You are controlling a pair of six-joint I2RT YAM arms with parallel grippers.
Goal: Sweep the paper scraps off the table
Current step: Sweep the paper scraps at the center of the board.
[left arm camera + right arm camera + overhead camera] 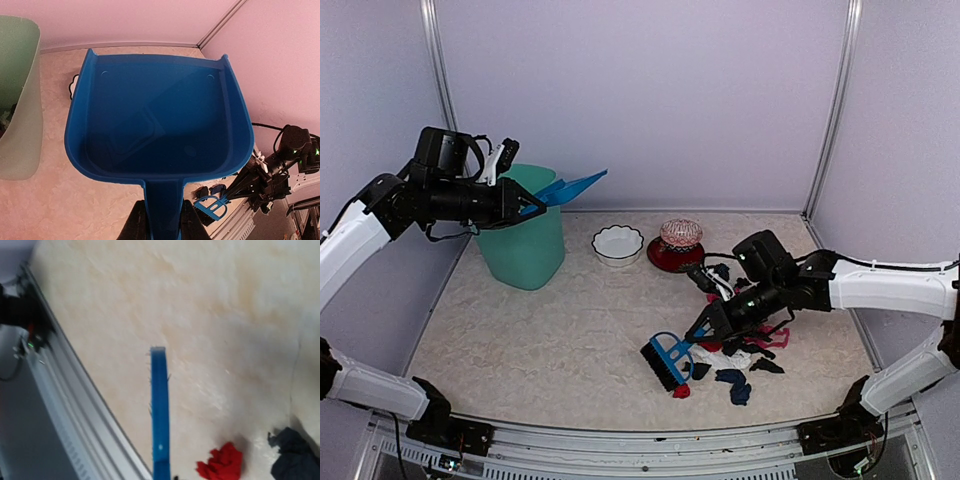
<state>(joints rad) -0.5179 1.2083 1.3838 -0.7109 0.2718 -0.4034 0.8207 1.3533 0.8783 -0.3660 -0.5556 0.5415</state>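
Left gripper clamped on the handle of the blue dustpan, raised beside the green bin; right gripper closed on the blue hand brush, bristles beside paper scraps on the table.

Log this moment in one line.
left pincer: grips empty dustpan beside bin | right pincer: grips brush at paper scraps | table: not cleared

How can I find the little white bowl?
Start at the big green bin at the back left of the table. Just right of it sits the white bowl. Unlike the red plate beside it, it is white with a wavy rim.
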